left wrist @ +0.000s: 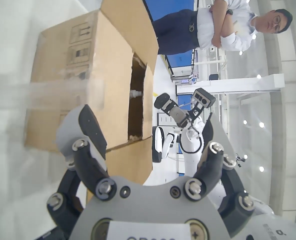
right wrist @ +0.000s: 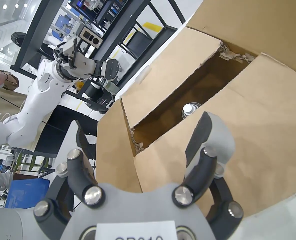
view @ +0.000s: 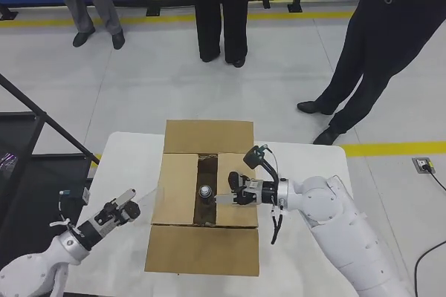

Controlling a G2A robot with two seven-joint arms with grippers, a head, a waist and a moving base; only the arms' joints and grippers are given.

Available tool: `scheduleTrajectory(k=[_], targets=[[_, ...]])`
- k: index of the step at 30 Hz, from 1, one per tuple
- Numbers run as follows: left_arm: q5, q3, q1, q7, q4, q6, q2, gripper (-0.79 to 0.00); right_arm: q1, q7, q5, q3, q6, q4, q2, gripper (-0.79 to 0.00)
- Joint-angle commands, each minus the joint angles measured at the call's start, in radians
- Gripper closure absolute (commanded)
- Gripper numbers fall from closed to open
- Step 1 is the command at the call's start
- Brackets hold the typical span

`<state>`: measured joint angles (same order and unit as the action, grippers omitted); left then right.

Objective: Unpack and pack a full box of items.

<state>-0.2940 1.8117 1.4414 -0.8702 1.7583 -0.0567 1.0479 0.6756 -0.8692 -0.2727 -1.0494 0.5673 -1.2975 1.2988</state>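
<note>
A cardboard box (view: 201, 197) stands in the middle of the white table (view: 126, 160). Its two long flaps lie nearly flat with a narrow gap between them, and its end flaps are folded outward. Down in the gap a white bottle cap (view: 206, 192) (right wrist: 189, 108) shows. My right gripper (view: 227, 189) (right wrist: 142, 133) hangs open over the right-hand flap at the gap's edge, holding nothing. My left gripper (view: 128, 202) (left wrist: 150, 128) is open too, high over the table beside the box's left wall (left wrist: 82, 76), apart from it. The rest of the box's contents are hidden.
A black metal rack (view: 15, 148) stands off the table's left side. The torn flap edges (right wrist: 228, 53) border the gap. Bare table lies left of the box (view: 134, 223) and a wider strip to its right (view: 312, 160).
</note>
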Motion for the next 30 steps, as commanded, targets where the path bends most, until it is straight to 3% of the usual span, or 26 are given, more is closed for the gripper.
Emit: scheduleTrajectory(k=[1, 5, 8, 20, 30], targets=[[-0.034, 0.042, 0.032, -0.142, -0.016, 0.015, -0.01, -0.785, 0.0, 0.0, 0.0, 0.0, 0.0, 0.0, 0.0, -0.785], [-0.036, 0.072, 0.056, -0.375, -0.059, 0.039, -0.029, -0.785, 0.027, 0.069, -0.013, -0.018, -0.011, -0.026, -0.003, -0.785], [0.013, 0.054, 0.041, -0.419, -0.087, 0.029, -0.037, -0.785, 0.05, 0.141, 0.001, -0.049, -0.014, -0.031, -0.008, -0.785], [0.029, -0.125, -0.048, -0.351, -0.145, -0.008, -0.033, -0.785, 0.05, 0.345, 0.0, -0.108, -0.103, 0.063, -0.009, -0.785], [-0.059, -0.144, -0.062, -0.357, -0.14, -0.003, -0.037, -0.785, -0.045, 0.446, -0.036, -0.086, -0.163, 0.246, 0.008, -0.785]])
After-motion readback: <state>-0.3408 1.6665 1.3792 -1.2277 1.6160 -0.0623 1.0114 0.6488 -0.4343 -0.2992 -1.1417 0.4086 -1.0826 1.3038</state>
